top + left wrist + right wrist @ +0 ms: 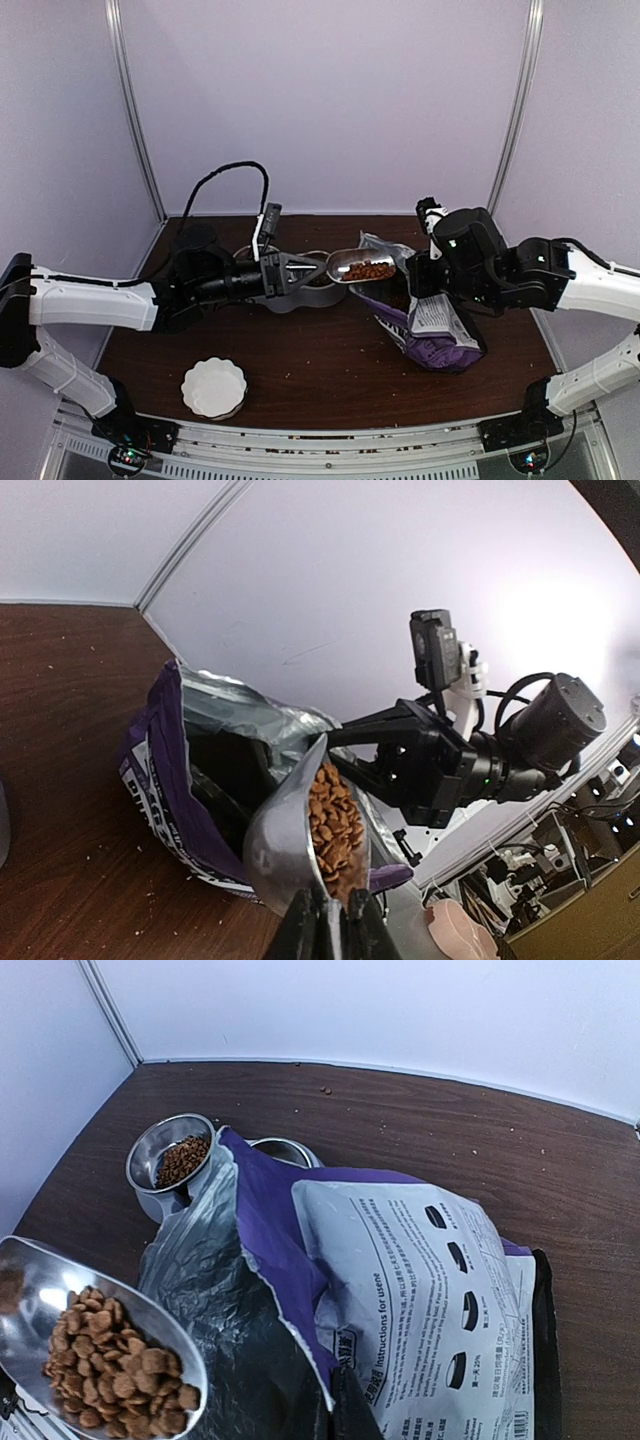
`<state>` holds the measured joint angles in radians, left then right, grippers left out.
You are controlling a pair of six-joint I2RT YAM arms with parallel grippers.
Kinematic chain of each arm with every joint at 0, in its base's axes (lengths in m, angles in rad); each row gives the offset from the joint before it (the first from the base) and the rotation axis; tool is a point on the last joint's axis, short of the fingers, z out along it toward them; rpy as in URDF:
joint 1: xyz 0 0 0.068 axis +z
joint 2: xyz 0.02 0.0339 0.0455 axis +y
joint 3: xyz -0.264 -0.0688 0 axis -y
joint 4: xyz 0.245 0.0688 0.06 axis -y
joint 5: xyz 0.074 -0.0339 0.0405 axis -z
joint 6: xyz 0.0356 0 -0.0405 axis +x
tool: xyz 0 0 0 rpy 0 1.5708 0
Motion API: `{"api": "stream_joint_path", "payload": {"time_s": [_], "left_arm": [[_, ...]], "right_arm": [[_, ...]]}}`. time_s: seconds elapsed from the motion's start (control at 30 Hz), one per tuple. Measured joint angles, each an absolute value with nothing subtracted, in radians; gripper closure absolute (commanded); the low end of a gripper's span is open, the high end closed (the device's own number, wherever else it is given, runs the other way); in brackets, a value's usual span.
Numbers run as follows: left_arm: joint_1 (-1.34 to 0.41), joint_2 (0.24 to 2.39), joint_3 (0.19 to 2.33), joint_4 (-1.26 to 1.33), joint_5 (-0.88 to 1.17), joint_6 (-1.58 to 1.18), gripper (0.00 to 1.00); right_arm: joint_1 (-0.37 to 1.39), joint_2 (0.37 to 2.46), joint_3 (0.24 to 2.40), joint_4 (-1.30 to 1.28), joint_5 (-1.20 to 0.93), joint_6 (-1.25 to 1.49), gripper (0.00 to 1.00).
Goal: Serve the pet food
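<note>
left gripper (330, 930): jaws narrow, clamped on the handle of a shiny metal scoop (285, 835). the scoop is held clear of the dark brown wooden table (300, 370), just beside the open mouth of the bag.

pet food (333, 825): small dry reddish-brown kibble pellets, heaped inside the scoop. a second, smaller lot of the same pellets lies in a round steel bowl (170, 1155) standing on the table beyond the bag. a second steel bowl (285, 1148) sits touching or just beside it; the bag hides its contents.

right gripper (340, 1410): jaws fully closed, pinching the upper edge of the purple-and-white printed foil bag (400, 1290). the bag rests on the table at the right side, silver lining showing at the mouth, which faces the scoop.

a white scalloped dish (214, 388) sits near the front edge of the table, well apart from the scoop and bag. fine crumbs are scattered on the table.
</note>
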<state>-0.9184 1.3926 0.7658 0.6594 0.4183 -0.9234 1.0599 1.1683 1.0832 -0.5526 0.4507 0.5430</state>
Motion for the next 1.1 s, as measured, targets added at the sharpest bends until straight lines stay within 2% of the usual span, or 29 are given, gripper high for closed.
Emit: {"api": "stream_joint_path", "payload": {"time_s": [0.47,0.83,1.1], "left_arm": [[-0.904,1.383,0.745,0.803,0.482,-0.998,1.0],[-0.757,1.238,0.733,0.544,0.37,-0.998,1.0],[-0.665,1.251,0.731,0.386,0.273,-0.986,1.0]], "right_arm": [[1.047,1.155,1.068,-0.551,0.447,0.557,1.0],[1.042,1.15,1.066,-0.55,0.445,0.557,1.0],[1.039,1.144,1.058,-0.542,0.441,0.557,1.0]]}}
